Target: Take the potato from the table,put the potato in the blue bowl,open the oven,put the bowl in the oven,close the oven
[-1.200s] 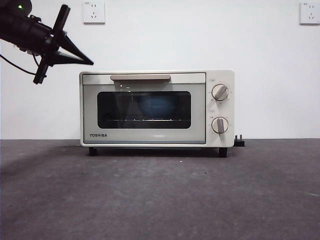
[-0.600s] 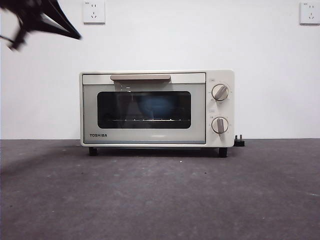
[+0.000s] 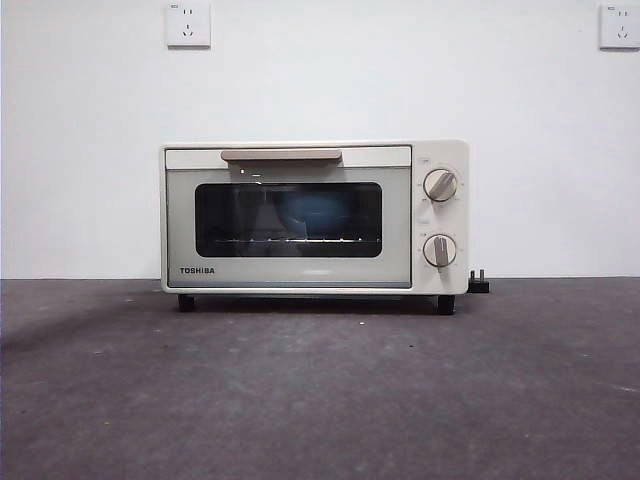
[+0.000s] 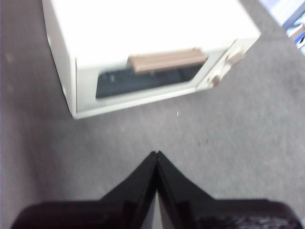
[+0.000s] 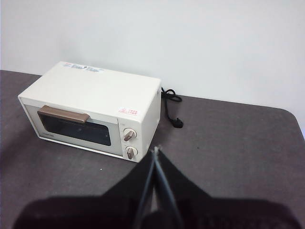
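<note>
The cream-white oven (image 3: 314, 217) stands on the dark grey table (image 3: 320, 390) with its door closed and its tan handle (image 3: 281, 155) up. Through the dark window a blue shape, the blue bowl (image 3: 318, 213), shows dimly on the rack. The potato is hidden. My left gripper (image 4: 156, 153) is shut and empty, high above the table in front of the oven (image 4: 143, 52). My right gripper (image 5: 155, 150) is also shut and empty, raised well off to the oven's (image 5: 90, 109) knob side. Neither arm appears in the front view.
A black power cord and plug (image 5: 173, 112) lie on the table behind the oven's knob side. Two wall sockets (image 3: 188, 23) sit high on the white wall. The table's far right corner (image 5: 291, 114) is rounded.
The dark arm at the front view's top left rose and left the picture. The oven stayed closed and did not move.
</note>
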